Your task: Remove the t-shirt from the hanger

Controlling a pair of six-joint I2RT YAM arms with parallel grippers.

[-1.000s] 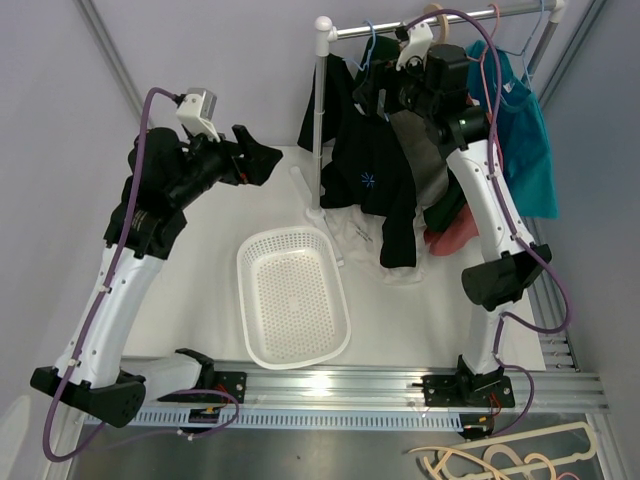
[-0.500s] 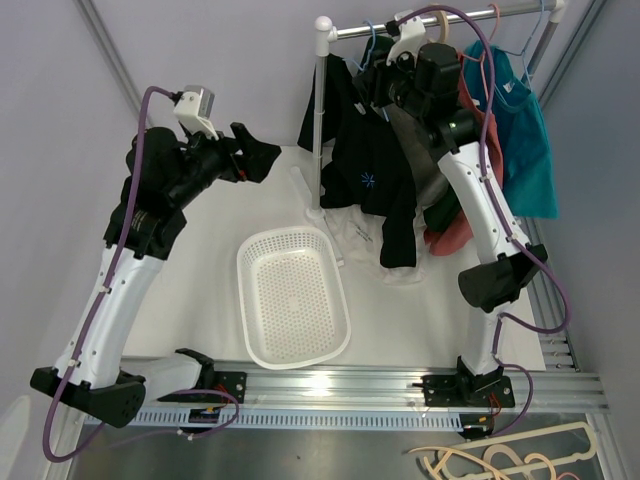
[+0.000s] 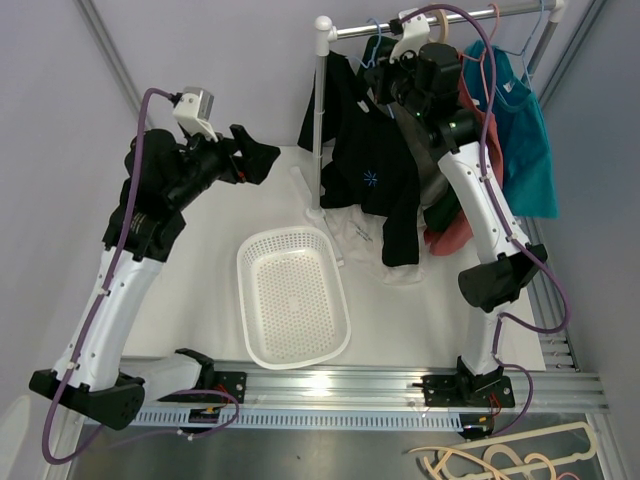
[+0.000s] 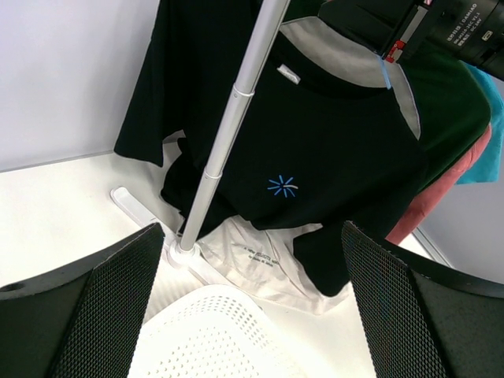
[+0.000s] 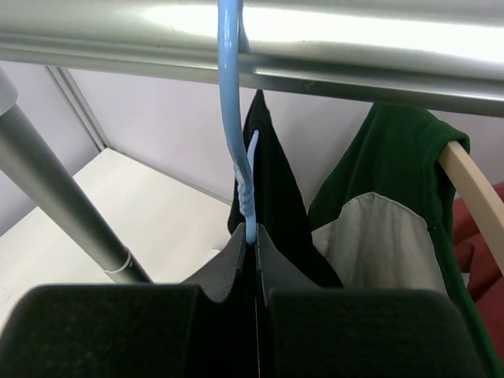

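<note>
T-shirt (image 4: 315, 157) on rail (image 5: 354, 31), right fingers (image 5: 224, 272) clamping blue hanger (image 5: 230, 102) neck

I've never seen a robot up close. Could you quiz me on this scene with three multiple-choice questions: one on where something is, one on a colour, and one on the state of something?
1. Where is the white basket?
A. hanging from the rail
B. lying on the table
C. held up in a pincer

2. What colour is the hanger that the right pincer grips?
A. red
B. blue
C. yellow

3. How is the left pincer?
A. shut on a sleeve
B. shut on the pole
C. wide open, holding nothing

Answers:
1 B: the overhead view shows it lying flat there.
2 B: the right wrist view shows a blue neck running down between the closed fingers.
3 C: its fingers stand far apart with nothing between them.
</note>
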